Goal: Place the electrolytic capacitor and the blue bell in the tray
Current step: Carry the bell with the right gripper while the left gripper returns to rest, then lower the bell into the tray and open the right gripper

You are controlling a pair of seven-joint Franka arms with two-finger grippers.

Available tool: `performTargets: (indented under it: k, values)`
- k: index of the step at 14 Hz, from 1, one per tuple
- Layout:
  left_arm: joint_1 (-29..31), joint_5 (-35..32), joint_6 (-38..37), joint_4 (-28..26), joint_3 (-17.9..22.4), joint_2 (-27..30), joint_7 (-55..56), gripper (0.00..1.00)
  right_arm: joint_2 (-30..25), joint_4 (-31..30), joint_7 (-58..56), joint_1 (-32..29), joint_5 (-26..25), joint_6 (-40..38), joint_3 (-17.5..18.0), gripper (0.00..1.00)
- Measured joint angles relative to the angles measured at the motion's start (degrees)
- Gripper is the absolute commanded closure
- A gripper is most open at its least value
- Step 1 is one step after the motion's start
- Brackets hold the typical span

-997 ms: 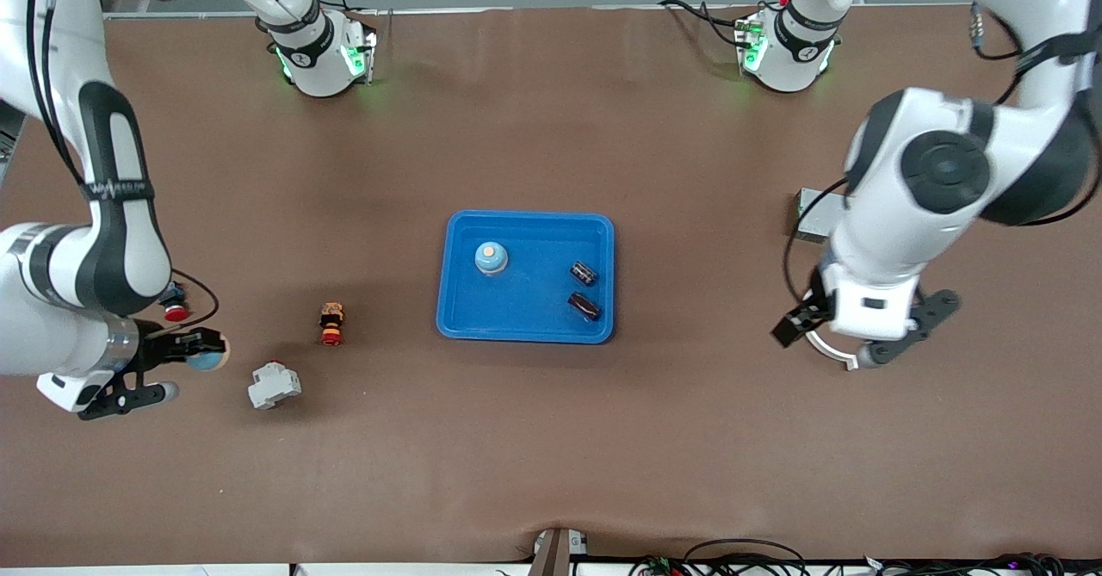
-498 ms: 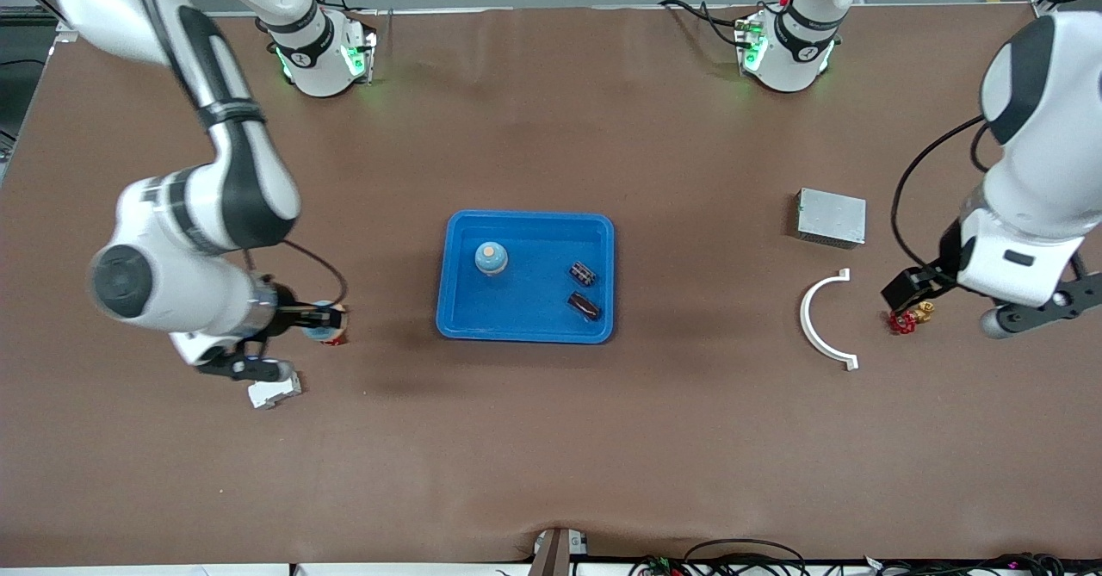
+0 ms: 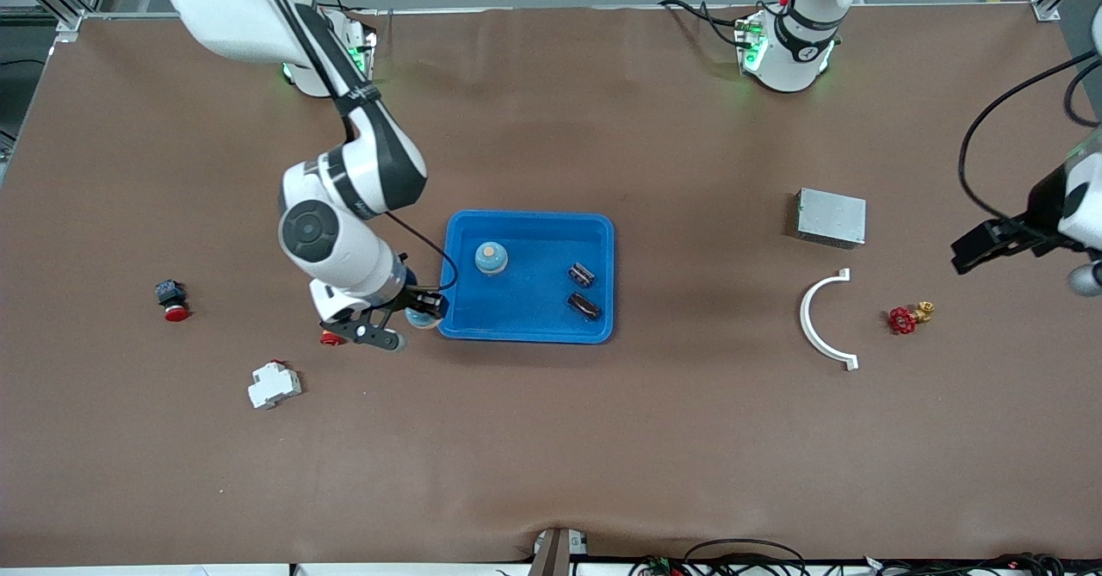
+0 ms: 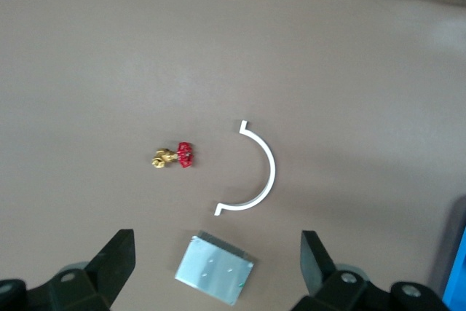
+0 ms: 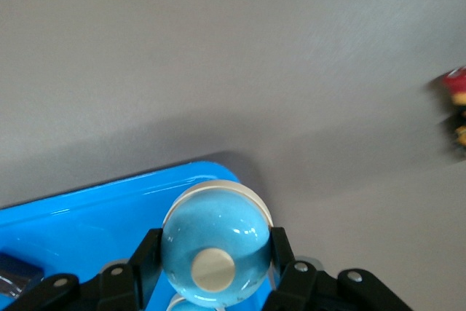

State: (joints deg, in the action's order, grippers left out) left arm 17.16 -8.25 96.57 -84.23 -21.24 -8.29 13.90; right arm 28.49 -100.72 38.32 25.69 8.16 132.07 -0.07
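Front view: a blue bell [image 3: 421, 318] is being pinched by the right tool [image 3: 411, 316], which is being held up over the corner of the tray [image 3: 527, 328] at the right arm's end of the table [image 3: 551, 438]. Inside the tray, a second blue bell [image 3: 491, 257] is being seen near that tool, and two electrolytic capacitors [image 3: 583, 274] [image 3: 585, 305] are lying past it, well apart from the tool. A red button part [image 3: 330, 338] is being partly covered beside the tool; a white breaker [image 3: 275, 385] and a black-and-red button [image 3: 171, 299] are lying well apart from it. The left tool [image 3: 1083, 276] is being cut off by the edge at the left arm's end of the table, the arm still moving there.

Left wrist view: the left tool's fingers [image 4: 116, 258] are being held spread wide, with nothing between them. Under and ahead of this tool a grey metal box [image 4: 215, 269], a white curved piece [image 4: 258, 180] and a red valve [image 4: 175, 156] are being shown on the table.

Right wrist view: the bell [image 5: 215, 241] is being gripped by the right tool's fingers [image 5: 145, 258] on both sides, directly above the tray's rim [image 5: 109, 194]; a second bell is peeking out just below the tool.
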Motion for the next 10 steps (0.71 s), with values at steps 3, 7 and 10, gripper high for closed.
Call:
performTargets:
  k: [3,7,10]
  values:
    - [-5.5,0.5,-4.8,-0.4,5.4,3.2,-3.9,0.0,0.1,-2.4,5.5,3.3,-2.0,3.0,-0.1,1.0]
    - [-14.2,3.2,-7.5,-3.7,14.3,7.6,-6.2,0.0,1.7,-2.8,16.3,6.8,-9.7,4.5,-0.2,1.0]
    - [-15.7,5.2,-7.5,-5.7,16.4,9.4,-7.1,0.0,4.3,-2.9,18.7,7.6,-10.3,8.7,-0.2,1.0]
